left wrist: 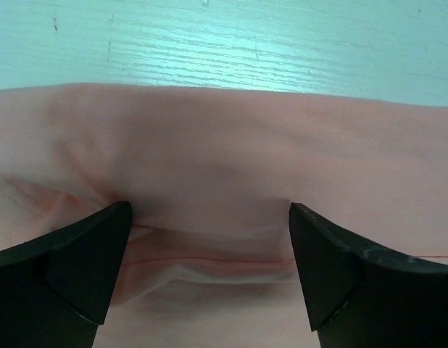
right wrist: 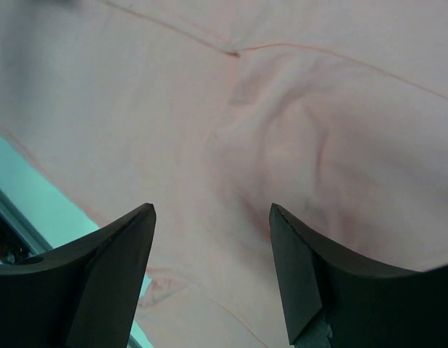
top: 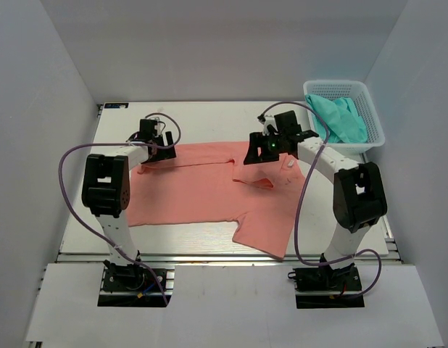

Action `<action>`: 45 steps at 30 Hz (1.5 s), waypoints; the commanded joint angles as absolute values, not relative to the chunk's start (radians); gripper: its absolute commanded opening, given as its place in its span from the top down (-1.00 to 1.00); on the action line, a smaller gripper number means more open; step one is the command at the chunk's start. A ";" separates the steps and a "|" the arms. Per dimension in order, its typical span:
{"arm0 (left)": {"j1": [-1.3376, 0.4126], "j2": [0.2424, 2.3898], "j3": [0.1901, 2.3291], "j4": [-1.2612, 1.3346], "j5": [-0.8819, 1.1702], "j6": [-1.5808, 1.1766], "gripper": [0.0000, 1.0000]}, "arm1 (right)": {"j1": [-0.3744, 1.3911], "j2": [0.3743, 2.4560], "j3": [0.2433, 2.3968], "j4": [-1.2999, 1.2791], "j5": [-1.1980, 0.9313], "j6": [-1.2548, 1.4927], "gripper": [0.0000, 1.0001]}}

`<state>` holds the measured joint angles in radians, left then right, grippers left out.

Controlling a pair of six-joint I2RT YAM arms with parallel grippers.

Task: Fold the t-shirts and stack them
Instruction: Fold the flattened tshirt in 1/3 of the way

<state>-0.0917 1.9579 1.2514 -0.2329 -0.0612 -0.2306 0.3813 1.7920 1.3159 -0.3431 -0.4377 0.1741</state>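
A salmon-pink t-shirt lies spread across the table, one sleeve reaching the front edge. My left gripper is open over its far left edge; in the left wrist view its fingers straddle a rumpled fold of pink cloth with a seam, and nothing is held. My right gripper is open above the shirt's far right part near the collar; in the right wrist view it hovers over wrinkled pink cloth. A teal-green t-shirt lies bunched in the basket.
A white lattice basket stands at the table's far right corner. Grey walls close in the table on three sides. Bare white tabletop shows beyond the shirt's far edge.
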 commanded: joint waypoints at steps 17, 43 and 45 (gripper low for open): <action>-0.051 1.848 1.005 -0.144 0.052 -0.337 -1.00 | 0.241 2.017 1.155 -0.233 -0.419 0.357 -0.40; -0.031 1.907 1.362 -0.198 0.112 -0.210 -1.00 | 0.143 2.157 1.592 -0.350 -0.278 0.275 -0.37; -0.031 1.840 1.313 -0.189 0.053 -0.210 -1.00 | 0.146 2.148 1.582 -0.359 -0.281 0.246 -0.37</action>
